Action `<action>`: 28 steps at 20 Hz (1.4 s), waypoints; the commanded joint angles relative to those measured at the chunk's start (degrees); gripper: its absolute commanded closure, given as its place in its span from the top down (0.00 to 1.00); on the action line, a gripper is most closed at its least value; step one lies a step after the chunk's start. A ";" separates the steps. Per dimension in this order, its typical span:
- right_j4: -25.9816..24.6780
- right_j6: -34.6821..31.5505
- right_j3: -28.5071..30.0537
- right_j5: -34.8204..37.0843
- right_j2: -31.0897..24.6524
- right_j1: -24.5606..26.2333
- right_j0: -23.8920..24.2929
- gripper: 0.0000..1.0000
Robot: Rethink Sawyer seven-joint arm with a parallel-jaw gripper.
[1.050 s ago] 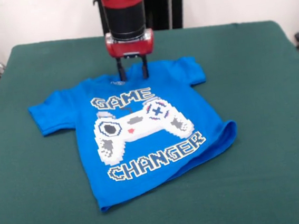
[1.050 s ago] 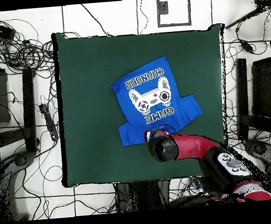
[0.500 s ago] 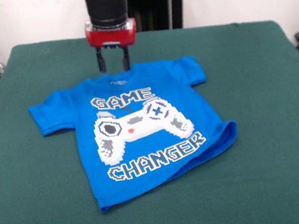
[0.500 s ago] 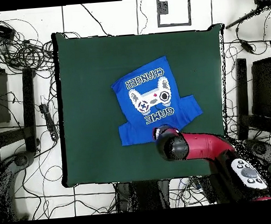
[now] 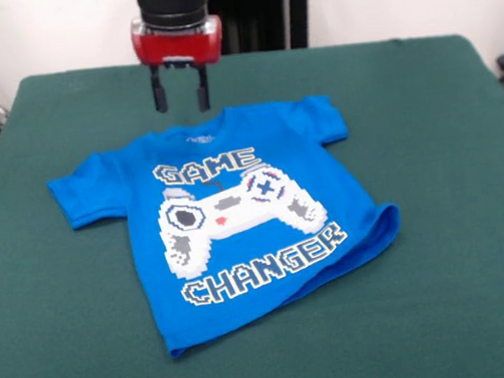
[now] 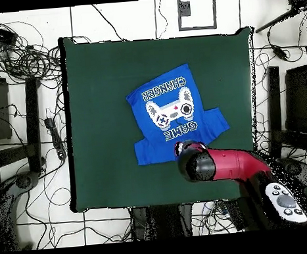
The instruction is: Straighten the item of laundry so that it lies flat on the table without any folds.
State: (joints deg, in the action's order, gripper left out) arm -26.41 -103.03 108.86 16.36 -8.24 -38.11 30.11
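The item of laundry [image 5: 237,217] is a bright blue T-shirt lying print side up on the green table [image 5: 443,135], with both sleeves spread. Its hem is folded up at the near right corner [image 5: 385,225]. In the overhead view the shirt [image 6: 175,111] lies near the table's middle. My gripper [image 5: 180,96] hangs open above the table just beyond the shirt's collar, holding nothing and clear of the cloth. From overhead the red arm [image 6: 232,166] covers the gripper beside the collar edge.
Green table [image 6: 94,91] surface extends on all sides of the shirt. Cables and stands [image 6: 19,63] lie on the floor around the table in the overhead view.
The gripper has risen from the collar and moved slightly left in the front view. The shirt has stayed in place.
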 commanded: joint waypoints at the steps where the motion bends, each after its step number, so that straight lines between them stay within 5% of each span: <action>1: 0.25 -3.27 -1.79 3.67 -3.59 4.03 -5.22 1.00; 12: 4.62 -10.79 -7.95 -1.13 -0.37 11.19 -14.17 1.00; 28: 12.51 -13.18 -15.20 -3.63 1.89 17.86 -21.75 1.00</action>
State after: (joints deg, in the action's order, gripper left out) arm -18.51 -103.03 100.56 16.56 -5.47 -25.82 11.50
